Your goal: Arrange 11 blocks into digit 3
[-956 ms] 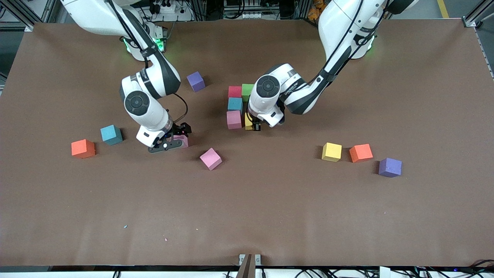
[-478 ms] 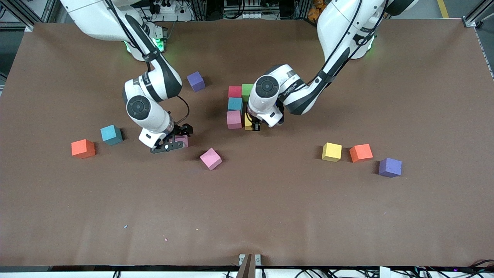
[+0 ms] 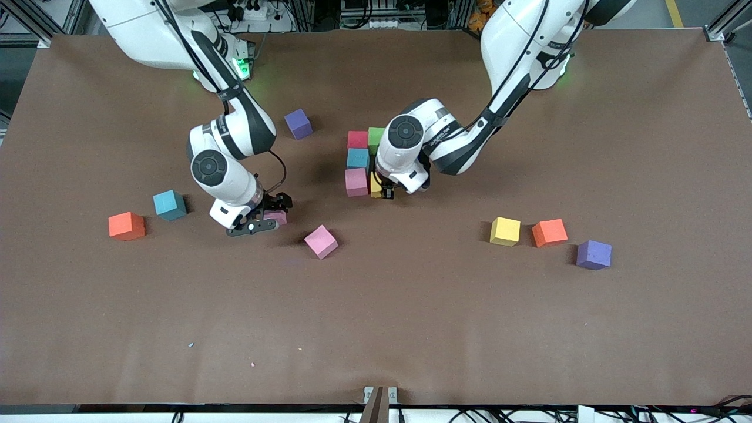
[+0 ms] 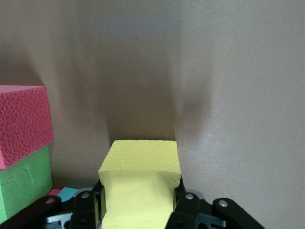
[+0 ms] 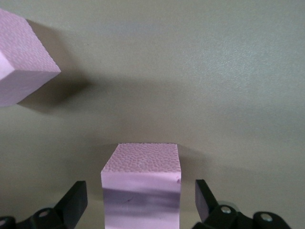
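left gripper (image 3: 385, 192): clamped on the yellow block (image 4: 139, 183), right beside the pink block (image 3: 356, 181) of the started digit.
right gripper (image 3: 262, 218): jaws wide apart, straddling a loose pink block (image 5: 141, 183), dead centre, not squeezed yet.

A robotics lab — aluminium framing (image 3: 35, 23) edges a brown-covered table (image 3: 411, 329), with a power strip (image 3: 249, 10) and cables (image 3: 646, 414) along its borders.
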Controlling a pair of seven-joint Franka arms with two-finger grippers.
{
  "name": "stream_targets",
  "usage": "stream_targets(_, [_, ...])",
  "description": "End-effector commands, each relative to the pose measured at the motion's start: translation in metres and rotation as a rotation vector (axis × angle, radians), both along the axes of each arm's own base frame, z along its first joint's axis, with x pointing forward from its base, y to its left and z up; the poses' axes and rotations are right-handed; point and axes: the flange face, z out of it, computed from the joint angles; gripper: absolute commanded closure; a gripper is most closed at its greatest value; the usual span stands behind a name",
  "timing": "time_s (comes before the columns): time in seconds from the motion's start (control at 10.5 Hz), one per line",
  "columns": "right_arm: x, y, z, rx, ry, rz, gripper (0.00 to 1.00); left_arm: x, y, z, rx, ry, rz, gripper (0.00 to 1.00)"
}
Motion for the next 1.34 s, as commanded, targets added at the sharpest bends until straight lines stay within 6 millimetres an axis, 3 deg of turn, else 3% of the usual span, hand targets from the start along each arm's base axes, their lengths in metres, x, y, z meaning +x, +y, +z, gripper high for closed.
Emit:
stream_targets(0.0, [0.002, -0.004, -0.001, 0.017, -0.006, -0.012, 0.04, -0.004, -0.004, -0.004, 0.001, -0.015, -0.015, 0.97])
stream_targets(0.1, [0.003, -0.007, -0.004, 0.016, -0.002, -0.009, 0.09, -0.005, -0.005, -0.004, -0.002, -0.017, -0.016, 0.97])
stream_targets(0.29, [0.003, -0.008, -0.006, 0.016, -0.002, -0.01, 0.36, -0.004, -0.005, -0.005, -0.004, -0.018, -0.015, 0.96])
stream_targets(0.57, [0.003, -0.007, -0.006, 0.017, -0.002, -0.009, 0.67, -0.003, -0.004, -0.005, -0.007, -0.019, -0.013, 0.96])
stream_targets(0.86, [0.01, -0.009, 0.003, 0.02, -0.01, -0.024, 0.83, -0.002, -0.005, -0.004, -0.011, -0.022, -0.011, 0.96])
stream_targets(1.24, [0.036, 0.007, 0.049, 0.066, 0.052, -0.065, 0.86, -0.002, -0.005, -0.006, -0.011, -0.02, -0.011, 0.95])
